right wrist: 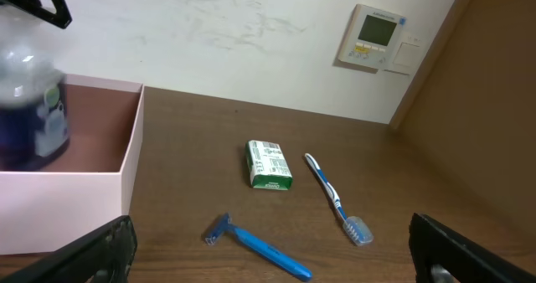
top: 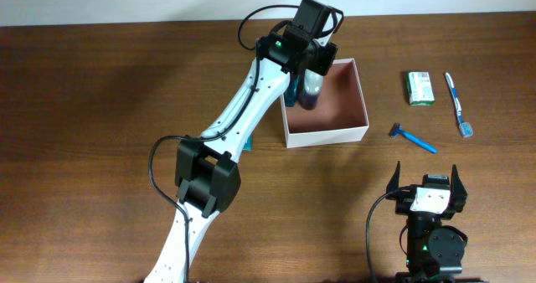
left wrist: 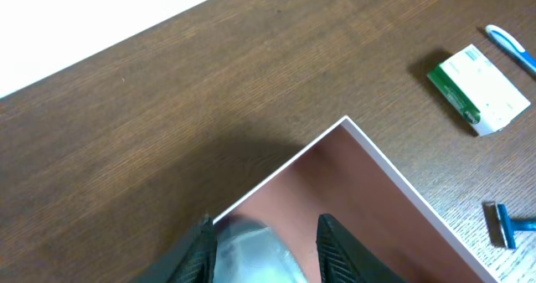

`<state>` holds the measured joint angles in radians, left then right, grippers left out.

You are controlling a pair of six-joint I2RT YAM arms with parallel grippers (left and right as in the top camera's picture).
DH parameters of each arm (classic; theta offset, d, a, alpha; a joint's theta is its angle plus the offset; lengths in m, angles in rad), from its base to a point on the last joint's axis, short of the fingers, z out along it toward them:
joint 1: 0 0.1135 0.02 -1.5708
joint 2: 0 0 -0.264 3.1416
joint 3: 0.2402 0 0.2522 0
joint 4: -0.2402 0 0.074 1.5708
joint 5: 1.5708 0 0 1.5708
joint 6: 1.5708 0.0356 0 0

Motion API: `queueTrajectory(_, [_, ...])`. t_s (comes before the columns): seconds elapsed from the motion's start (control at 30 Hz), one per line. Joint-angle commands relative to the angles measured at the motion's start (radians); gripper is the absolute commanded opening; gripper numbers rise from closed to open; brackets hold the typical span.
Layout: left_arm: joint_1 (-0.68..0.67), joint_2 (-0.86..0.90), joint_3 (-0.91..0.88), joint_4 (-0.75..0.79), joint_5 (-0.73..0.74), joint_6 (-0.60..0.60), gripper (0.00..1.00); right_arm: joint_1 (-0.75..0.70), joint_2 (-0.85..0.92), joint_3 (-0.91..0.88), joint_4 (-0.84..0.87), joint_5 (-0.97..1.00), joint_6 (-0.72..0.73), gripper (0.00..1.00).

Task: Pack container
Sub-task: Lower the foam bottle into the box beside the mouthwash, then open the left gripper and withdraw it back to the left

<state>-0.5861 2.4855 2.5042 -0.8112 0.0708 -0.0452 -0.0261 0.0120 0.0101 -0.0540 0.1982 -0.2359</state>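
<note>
The square, shallow, white-walled container (top: pixel 328 136) with its reddish-brown inside is sitting at about one o'clock from the middle of the brown wooden table (top: pixel 100 107). The left gripper (top: pixel 311 80) is hanging over the container's ten o'clock corner. Its jaws are straddling the grey cap of a dark blue plastic bottle (right wrist: pixel 29 115) that is standing upright inside the walls. In the wrist view the jaws are standing only partly apart. A thin gap is showing between the cap and one finger (left wrist: pixel 343 249), while the other side is too blurred to tell whether it is touching. The hold looks slack rather than firm, so the step in hand is probably the release of the bottle into the box.

To do this well, the left gripper should be opening wider until both fingers are clear of the cap. It should then be rising straight up, not sweeping towards three or nine o'clock, since a tall bottle in a shallow box is likely to tip at a slight nudge. It should also be keeping off the thin wall at nine o'clock, which would probably shift easily.

The right gripper (top: pixel 425 181) is resting near the table's five o'clock edge, jaws wide apart and holding nothing. Outside the container, at its three o'clock, a small green-and-white packet (top: pixel 421 88) and a blue-and-white toothbrush (top: pixel 457 103) are lying on the table. A blue plastic razor (top: pixel 412 137) is lying nearer four o'clock.
</note>
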Motion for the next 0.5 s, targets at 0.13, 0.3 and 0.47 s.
queueTrajectory(0.13, [0.008,-0.011,0.013,0.011,-0.006,0.009,0.42,0.006,-0.006,-0.005,-0.008,0.020,0.004,0.99])
queueTrajectory(0.3, [0.008,-0.012,0.023,0.010,0.017,0.010,0.50,0.006,-0.006,-0.005,-0.008,0.020,0.004,0.99])
queueTrajectory(0.47, [0.008,-0.012,0.118,-0.021,0.066,0.025,0.59,0.006,-0.006,-0.005,-0.008,0.020,0.004,0.99])
